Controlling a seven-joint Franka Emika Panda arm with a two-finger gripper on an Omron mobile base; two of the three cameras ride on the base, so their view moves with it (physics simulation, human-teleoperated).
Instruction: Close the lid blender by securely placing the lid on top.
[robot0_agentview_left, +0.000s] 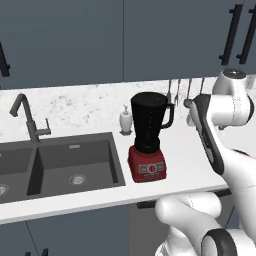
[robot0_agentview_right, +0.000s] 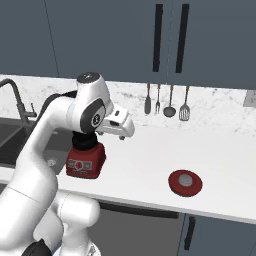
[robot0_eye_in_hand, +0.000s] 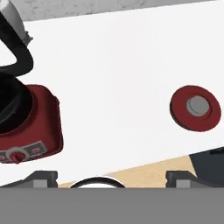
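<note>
You had the blender (robot0_agentview_left: 148, 135) standing on the white counter (robot0_agentview_right: 150, 155), close to the front edge and just right of the dark sink (robot0_agentview_left: 60, 165), its black jar open at the top and its red base with the button panel facing forward. The lid (robot0_agentview_right: 185, 182) lay flat on the counter well to the right of the blender, near the front edge, a red disc with a grey centre, apart from everything else. In the hand view your gripper (robot0_eye_in_hand: 104, 177) looked down on the counter from above, with the lid toward the right and the blender base at the left; the two finger tips (robot0_eye_in_hand: 41, 177) stood far apart at the bottom, spread wide with nothing between them. A small white soap bottle (robot0_agentview_left: 125, 121) stood just behind and left of the blender, toward the back wall, and the faucet (robot0_agentview_left: 27, 117) rose behind the sink. Four utensils (robot0_agentview_right: 166, 102) hung on the wall above the back edge of the counter.
</note>
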